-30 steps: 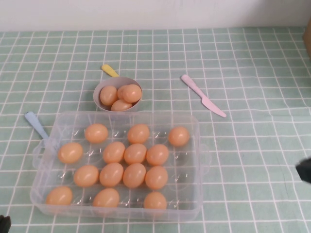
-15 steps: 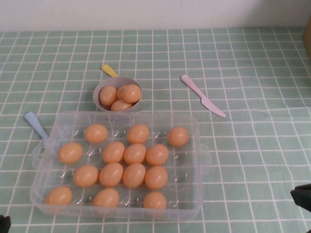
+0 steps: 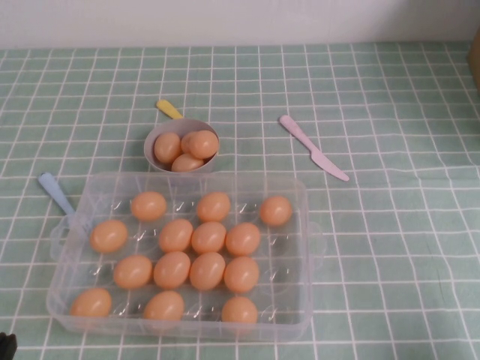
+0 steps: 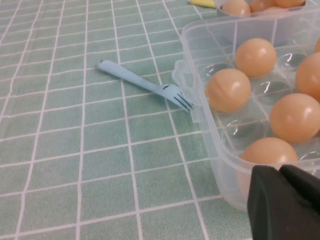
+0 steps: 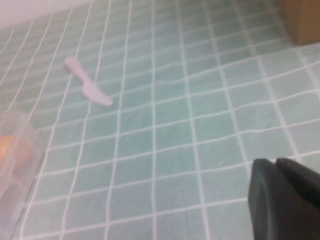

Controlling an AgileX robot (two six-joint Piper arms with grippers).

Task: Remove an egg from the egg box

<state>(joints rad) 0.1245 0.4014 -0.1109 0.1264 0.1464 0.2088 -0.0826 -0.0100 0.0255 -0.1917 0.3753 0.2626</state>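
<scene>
The clear plastic egg box (image 3: 309, 225) sits at the table's front left and holds several orange-tan eggs (image 3: 208, 237) in its cups. It also shows in the left wrist view (image 4: 200, 100) with eggs (image 4: 228, 89) inside. My left gripper (image 4: 280, 172) is shut and empty, low beside the box's front left corner; only a dark tip of it (image 3: 4, 346) shows in the high view. My right gripper (image 5: 276, 164) is shut and empty over bare cloth to the right of the box, out of the high view.
A small grey bowl (image 3: 154, 139) with four eggs stands behind the box, a yellow handle (image 3: 169, 109) behind it. A pink knife (image 3: 313, 148) lies at the back right. A blue fork (image 3: 54, 192) lies by the box's left handle. A brown box (image 5: 302, 20) stands far right.
My right gripper has drawn back from the right edge of the high view, first lower, then out of sight. The eggs, the box and the left gripper have not moved.
</scene>
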